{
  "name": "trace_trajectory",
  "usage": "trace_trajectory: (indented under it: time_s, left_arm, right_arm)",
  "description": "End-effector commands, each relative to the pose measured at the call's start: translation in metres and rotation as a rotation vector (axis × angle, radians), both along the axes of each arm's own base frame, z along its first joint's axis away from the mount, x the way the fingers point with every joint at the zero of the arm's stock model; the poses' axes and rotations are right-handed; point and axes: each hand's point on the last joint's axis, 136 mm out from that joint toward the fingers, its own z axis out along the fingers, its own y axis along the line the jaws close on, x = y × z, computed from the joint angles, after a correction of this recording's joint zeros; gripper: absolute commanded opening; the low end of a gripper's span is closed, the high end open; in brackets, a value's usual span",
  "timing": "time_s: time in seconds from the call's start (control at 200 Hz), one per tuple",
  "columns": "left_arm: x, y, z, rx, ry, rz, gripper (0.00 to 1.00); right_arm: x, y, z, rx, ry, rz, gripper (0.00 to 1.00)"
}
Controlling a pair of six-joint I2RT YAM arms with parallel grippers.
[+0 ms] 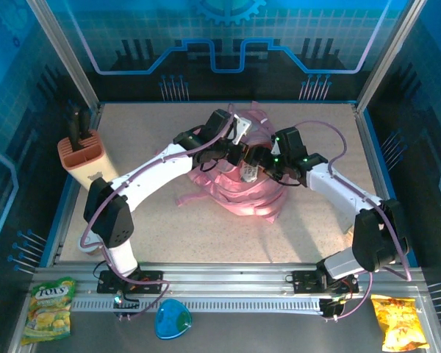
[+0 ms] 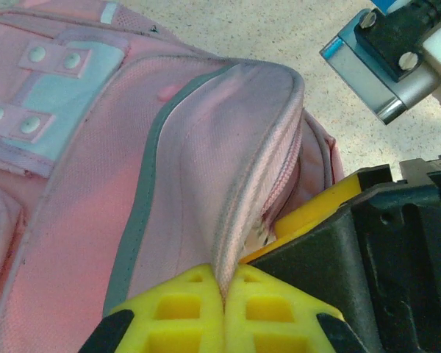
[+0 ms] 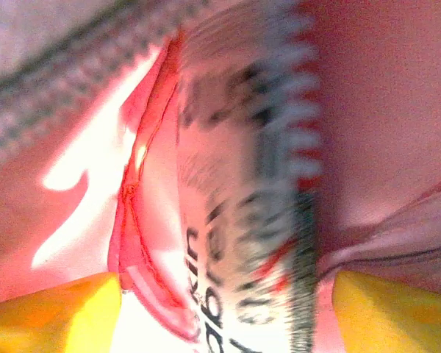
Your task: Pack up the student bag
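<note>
Packet (image 3: 235, 184) at the mouth of the student bag (image 1: 239, 193), middle of the table (image 1: 316, 228).
My left gripper (image 2: 224, 294) is clamped on the zipper flap (image 2: 235, 169); right gripper (image 3: 220, 316) stands open astride the packet. Risk: flap slips, mouth collapses, packet rides out when I withdraw.

Speckled beige table (image 1: 169, 235). Pink student bag (image 1: 239, 187) lies crumpled mid-table. Terracotta holder (image 1: 81, 156) with dark items in it stands at the left edge. Near metal rail (image 1: 228, 278) carries a green snack packet (image 1: 50, 309), a blue rounded object (image 1: 173, 321) and an orange snack packet (image 1: 400, 322).
</note>
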Motion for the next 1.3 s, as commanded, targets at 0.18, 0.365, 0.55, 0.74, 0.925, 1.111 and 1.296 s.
trace_trajectory:
  time_s: [0.18,0.365,0.55,0.74,0.925,1.111,1.296]
  left_arm:
    - [-0.006,-0.015,0.045,-0.133,-0.077,-0.034,0.04]
    - [-0.006,-0.014,0.042,-0.127,-0.070,-0.032,0.04]
    - [-0.008,-0.015,0.043,-0.132,-0.066,-0.038,0.04]
    - [-0.008,-0.016,0.044,-0.142,-0.065,-0.041,0.04]
    - [-0.008,-0.017,0.045,-0.146,-0.061,-0.043,0.04]
    - [-0.008,-0.016,0.048,-0.150,-0.061,-0.035,0.04]
    - [-0.007,-0.014,0.049,-0.152,-0.063,-0.022,0.04]
  right_arm:
    - [-0.019,-0.007,0.017,0.044,-0.076,0.009,0.66]
    - [-0.041,-0.009,0.004,-0.005,-0.026,0.018,0.61]
    - [-0.061,-0.008,-0.021,-0.022,0.041,0.017,0.57]
    - [-0.053,0.017,-0.017,0.032,0.015,0.075,0.44]
    - [-0.020,0.027,0.003,0.050,-0.085,0.057,0.34]
    - [0.013,0.046,0.006,0.087,-0.139,0.070,0.28]
    - [0.019,0.058,0.009,0.154,-0.160,0.107,0.26]
